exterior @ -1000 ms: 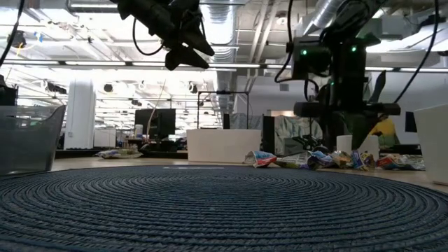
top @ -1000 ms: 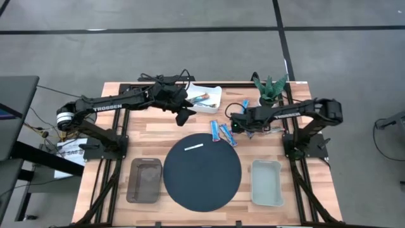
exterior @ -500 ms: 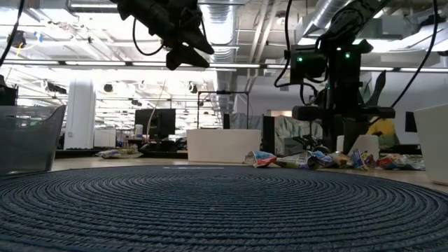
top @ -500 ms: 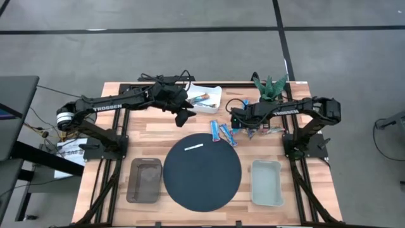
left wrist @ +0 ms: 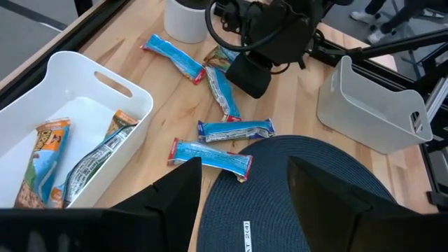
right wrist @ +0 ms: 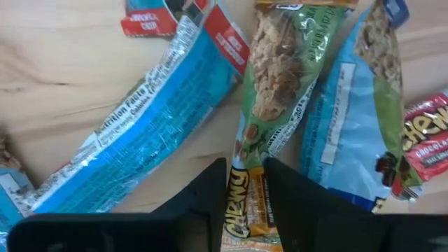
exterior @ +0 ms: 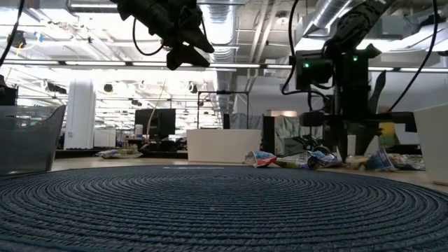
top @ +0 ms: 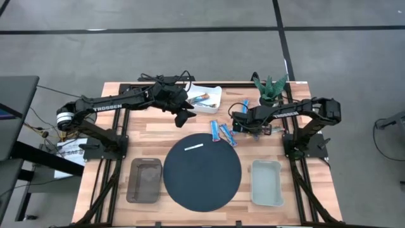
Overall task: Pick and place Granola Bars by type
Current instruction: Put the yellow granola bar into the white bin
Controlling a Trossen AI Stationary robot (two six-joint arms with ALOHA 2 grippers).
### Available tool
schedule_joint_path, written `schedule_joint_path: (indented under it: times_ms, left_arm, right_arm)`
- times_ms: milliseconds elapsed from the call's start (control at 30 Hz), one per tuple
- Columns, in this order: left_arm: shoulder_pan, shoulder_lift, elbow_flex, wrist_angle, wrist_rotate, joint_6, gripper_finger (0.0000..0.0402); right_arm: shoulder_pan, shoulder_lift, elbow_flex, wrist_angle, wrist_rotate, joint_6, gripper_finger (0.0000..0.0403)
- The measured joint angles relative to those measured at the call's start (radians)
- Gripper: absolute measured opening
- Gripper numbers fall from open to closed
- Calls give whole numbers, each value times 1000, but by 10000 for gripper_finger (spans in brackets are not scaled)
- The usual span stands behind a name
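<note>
Granola bars lie in a loose pile on the wood right of the dark disc (top: 202, 171). A green bar (right wrist: 280, 91) lies there between a blue bar (right wrist: 140, 147) and a blue-green one (right wrist: 357, 119). Two more blue bars (top: 221, 133) lie at the disc's far edge. My right gripper (right wrist: 245, 199) is down in the pile (exterior: 308, 159), shut on the green bar. My left gripper (left wrist: 245, 210) hangs open, high above the table (top: 185, 116), near the white bin (left wrist: 70, 140) that holds a few bars. My right gripper pinches the green bar's narrow end (right wrist: 245, 183), printed "Chewy", between its two fingers, coming from above and pointing down. The fingers stand on either side of the wrapper's end. The bar lies flat on the wood among the other bars.
A white strip (top: 194, 147) marks the disc. A dark grey bin (top: 144, 180) stands left of the disc and a pale grey bin (top: 266, 182) right of it. A potted plant (top: 269, 87) stands at the far edge behind the pile.
My right gripper has come down onto the pile of bars, and in the low view its head now sits lower than before. One bar at the pile's right side has shifted. My left arm has kept still.
</note>
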Motion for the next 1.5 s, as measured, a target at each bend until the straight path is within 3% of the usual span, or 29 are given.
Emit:
schedule_joint_path:
  times_ms: [267,467,700,833,1067,1500]
  left_arm:
    - [0,0,0,0,1,0,203]
    - [0,0,0,0,1,7,203]
    - [0,0,0,0,1,9,203]
    - [0,0,0,0,0,9,203]
    - [0,0,0,1,-1,-4,203]
    - [0,0,0,1,-3,-19,203]
  right_arm:
    - [14,0,0,7,11,-4,12]
    - [40,-3,29,12,36,11,21]
    - [66,-71,148,-28,206,-76,5]
    - [42,-88,244,-7,283,-248,13]
    - [-47,-86,366,248,270,-713,9]
    - [-184,-82,421,427,55,-1034,11]
